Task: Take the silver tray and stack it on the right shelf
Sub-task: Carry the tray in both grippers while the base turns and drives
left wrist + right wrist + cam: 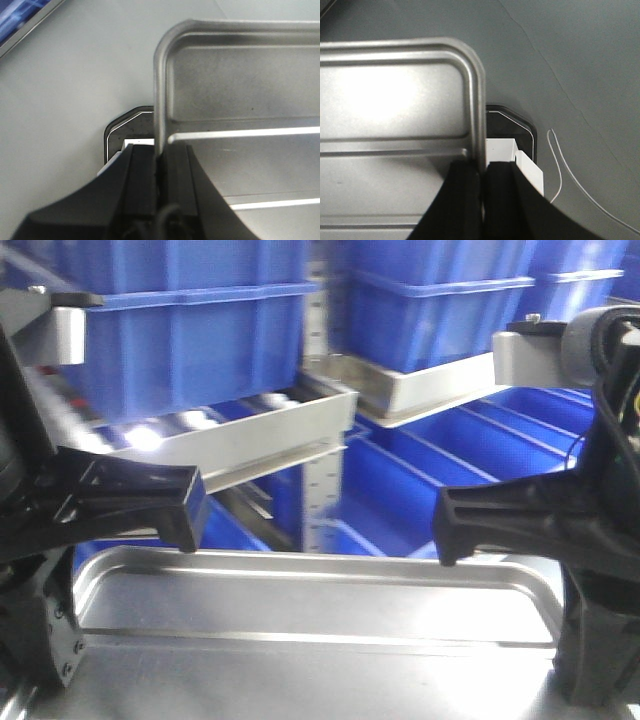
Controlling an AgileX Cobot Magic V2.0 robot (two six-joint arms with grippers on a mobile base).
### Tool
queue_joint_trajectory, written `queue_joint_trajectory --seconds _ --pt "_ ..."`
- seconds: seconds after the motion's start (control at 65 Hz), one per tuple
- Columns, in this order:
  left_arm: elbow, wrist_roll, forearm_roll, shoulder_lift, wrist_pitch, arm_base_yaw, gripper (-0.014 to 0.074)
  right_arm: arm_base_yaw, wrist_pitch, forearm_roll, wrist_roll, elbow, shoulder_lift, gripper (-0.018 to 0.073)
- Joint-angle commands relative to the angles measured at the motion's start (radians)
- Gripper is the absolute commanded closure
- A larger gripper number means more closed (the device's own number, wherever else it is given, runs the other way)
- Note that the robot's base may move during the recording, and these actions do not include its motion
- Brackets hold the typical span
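I hold the silver tray (300, 612) level between both grippers, low in the front view, with its shiny floor and one long ridge showing. My left gripper (186, 525) is shut on the tray's left rim. In the left wrist view the jaws (161, 154) pinch the rim of the tray (240, 95). My right gripper (447, 540) is shut on the right rim. In the right wrist view the jaws (482, 169) clamp the rim of the tray (395, 100). The right shelf (425, 390) stands ahead, above the tray's far edge, its steel front bar under big blue bins (440, 310).
A second rack level (240, 435) with white rollers and a blue bin (190, 350) stands ahead left. A perforated steel upright (322, 490) divides the two racks. More blue bins (480, 465) sit lower right. A white cable (560, 165) lies on the grey floor below.
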Motion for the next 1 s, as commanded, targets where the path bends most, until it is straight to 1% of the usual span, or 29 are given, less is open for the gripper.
queue_joint_trajectory --seconds 0.0,0.984 --pt "-0.018 0.014 0.014 -0.031 0.029 -0.01 0.0697 -0.004 -0.005 -0.042 -0.001 -0.03 -0.021 0.049" --pt "-0.018 0.014 0.014 -0.031 0.029 -0.01 0.0697 -0.004 -0.005 -0.042 -0.001 -0.03 -0.021 0.049"
